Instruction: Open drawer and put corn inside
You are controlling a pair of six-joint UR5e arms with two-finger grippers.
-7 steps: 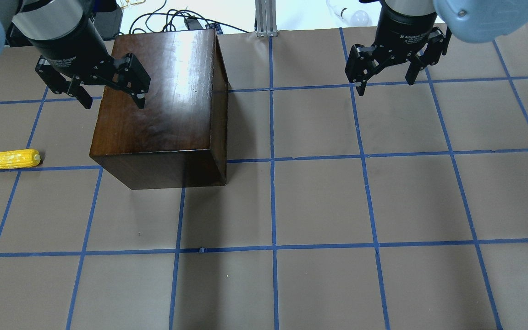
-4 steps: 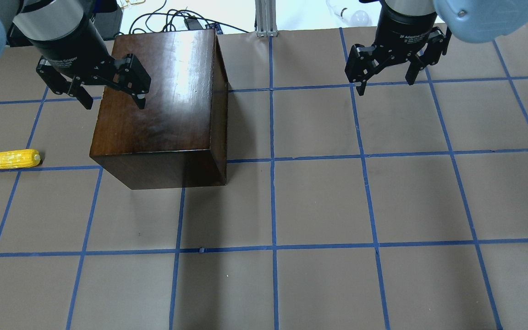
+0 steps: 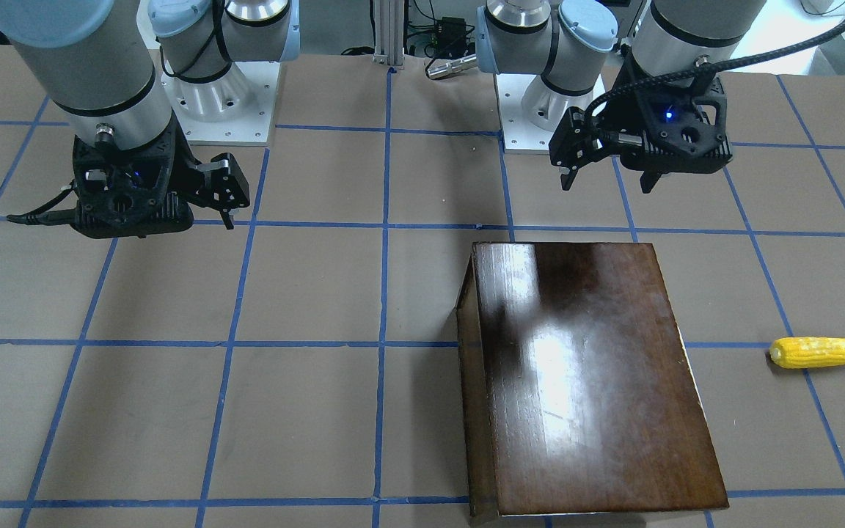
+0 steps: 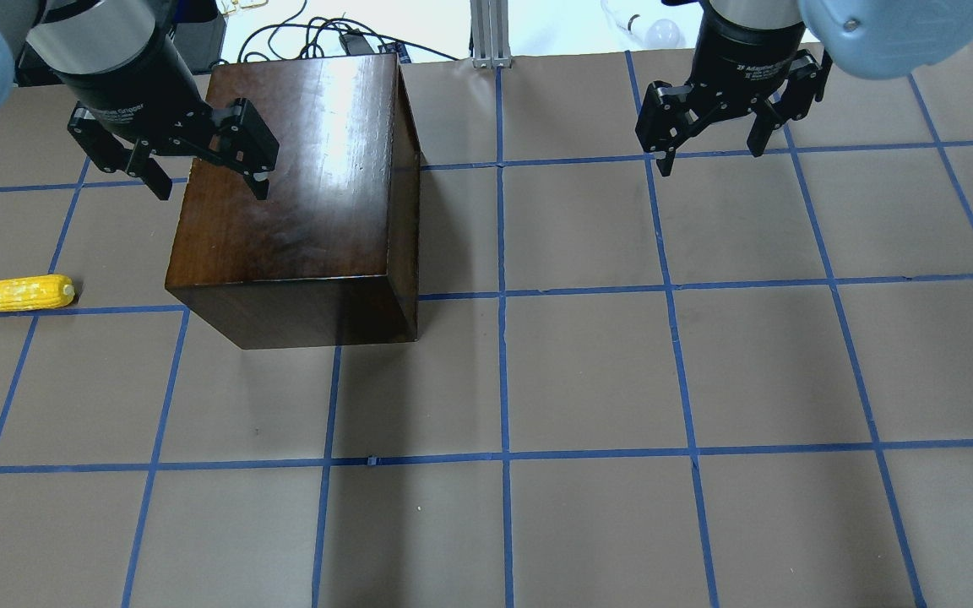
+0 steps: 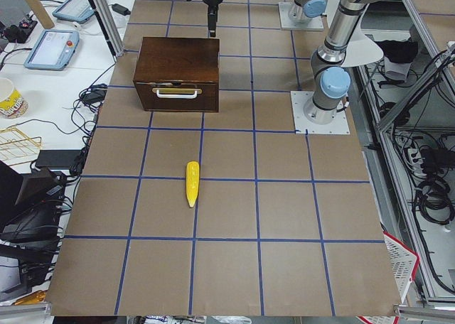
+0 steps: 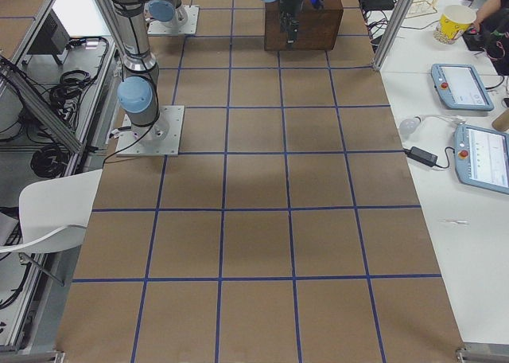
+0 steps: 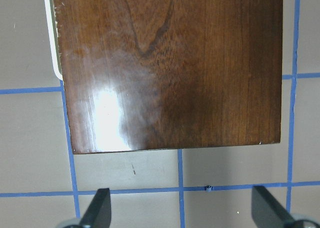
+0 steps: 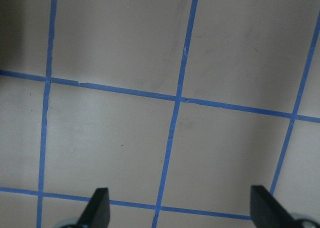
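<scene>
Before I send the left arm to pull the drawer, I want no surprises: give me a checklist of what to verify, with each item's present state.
1. The drawer is open: not ok, its front sits flush in the wooden box.
2. The handle is clear: ok, it faces the corn and nothing stands before it.
3. The left gripper is empty: ok, jaws open, hovering near the box.
4. The right gripper is out of the way: ok, open over bare table.
5. The corn is free: ok, it lies on the table, apart from the box.

Left arm [image 4: 115,76] and right arm [image 4: 744,42] hover, jaws spread wide.
</scene>
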